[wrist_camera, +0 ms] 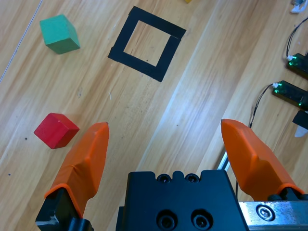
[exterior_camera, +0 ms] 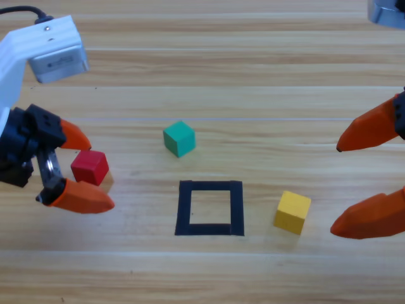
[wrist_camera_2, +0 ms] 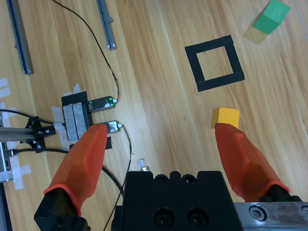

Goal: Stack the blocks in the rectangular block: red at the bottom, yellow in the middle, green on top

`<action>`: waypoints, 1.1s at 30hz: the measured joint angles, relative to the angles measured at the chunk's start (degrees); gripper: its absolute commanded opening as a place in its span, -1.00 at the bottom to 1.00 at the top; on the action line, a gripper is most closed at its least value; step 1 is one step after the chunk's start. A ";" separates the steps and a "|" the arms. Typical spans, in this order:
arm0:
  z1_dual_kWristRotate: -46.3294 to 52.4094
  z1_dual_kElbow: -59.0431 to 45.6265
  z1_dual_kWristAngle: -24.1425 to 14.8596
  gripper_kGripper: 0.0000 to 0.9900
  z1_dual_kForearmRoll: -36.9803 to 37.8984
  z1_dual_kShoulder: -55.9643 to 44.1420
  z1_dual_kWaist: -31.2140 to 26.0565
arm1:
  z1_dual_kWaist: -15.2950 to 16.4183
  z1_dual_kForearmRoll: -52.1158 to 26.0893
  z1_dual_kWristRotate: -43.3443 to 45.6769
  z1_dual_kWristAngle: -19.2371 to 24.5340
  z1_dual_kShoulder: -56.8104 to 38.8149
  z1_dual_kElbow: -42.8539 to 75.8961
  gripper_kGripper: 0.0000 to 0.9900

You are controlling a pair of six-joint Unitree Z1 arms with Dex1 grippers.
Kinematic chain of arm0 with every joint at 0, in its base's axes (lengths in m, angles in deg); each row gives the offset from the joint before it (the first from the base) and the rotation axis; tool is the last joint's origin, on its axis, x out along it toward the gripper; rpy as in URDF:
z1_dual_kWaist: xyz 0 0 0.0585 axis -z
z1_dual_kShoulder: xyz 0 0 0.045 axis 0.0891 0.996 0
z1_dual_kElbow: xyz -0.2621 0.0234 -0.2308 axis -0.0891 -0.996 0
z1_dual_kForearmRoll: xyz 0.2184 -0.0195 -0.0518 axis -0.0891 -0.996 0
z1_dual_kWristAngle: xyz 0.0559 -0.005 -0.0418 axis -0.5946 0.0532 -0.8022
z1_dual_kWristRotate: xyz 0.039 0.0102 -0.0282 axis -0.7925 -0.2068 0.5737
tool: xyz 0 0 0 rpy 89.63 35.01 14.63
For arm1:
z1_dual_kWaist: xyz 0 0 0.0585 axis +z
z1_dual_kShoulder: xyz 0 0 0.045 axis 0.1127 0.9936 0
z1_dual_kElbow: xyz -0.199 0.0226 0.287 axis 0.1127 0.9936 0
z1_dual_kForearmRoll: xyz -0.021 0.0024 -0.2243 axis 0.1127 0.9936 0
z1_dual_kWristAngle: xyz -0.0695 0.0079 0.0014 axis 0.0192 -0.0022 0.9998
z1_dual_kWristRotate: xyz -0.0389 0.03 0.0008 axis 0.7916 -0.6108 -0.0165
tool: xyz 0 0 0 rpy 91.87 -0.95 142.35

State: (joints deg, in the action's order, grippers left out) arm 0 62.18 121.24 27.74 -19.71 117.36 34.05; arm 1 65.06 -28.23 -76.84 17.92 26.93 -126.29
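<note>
Spreading jaws, left gripper (exterior_camera: 81, 171): standing wide open at the table's 9 o'clock edge, holding nothing.
Red cube (exterior_camera: 90, 167): lying between the two left jaws in the high view; in the left wrist view (wrist_camera: 56, 130) it is sitting just outside one jaw tip.
Right gripper (exterior_camera: 354, 187): jaws gaping open at the 3 o'clock edge, gripping nothing.
Yellow cube (exterior_camera: 292, 212): resting on wood near the right gripper's lower jaw, just beside the tape square at its 3 o'clock.
Green cube (exterior_camera: 179, 139): sitting near the square at its 11 o'clock, apart from it.
Black tape square (exterior_camera: 210, 229): lying flat mid-table, bare wood showing inside.
</note>
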 measured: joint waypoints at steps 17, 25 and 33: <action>0.22 -0.29 -0.04 1.00 0.01 -0.31 0.00 | 0.20 0.00 -12.52 19.35 0.02 0.37 0.99; 8.84 -0.24 -6.43 1.00 2.52 -0.32 0.08 | 0.19 -0.04 -31.94 30.20 6.54 -2.01 0.99; 24.84 6.68 -19.98 1.00 1.91 -0.18 0.00 | -0.11 5.87 -48.86 31.14 13.43 -8.91 0.99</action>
State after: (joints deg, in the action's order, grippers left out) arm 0 87.02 127.92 7.76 -17.80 117.18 34.06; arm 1 64.95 -22.36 -125.70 49.07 40.36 -135.20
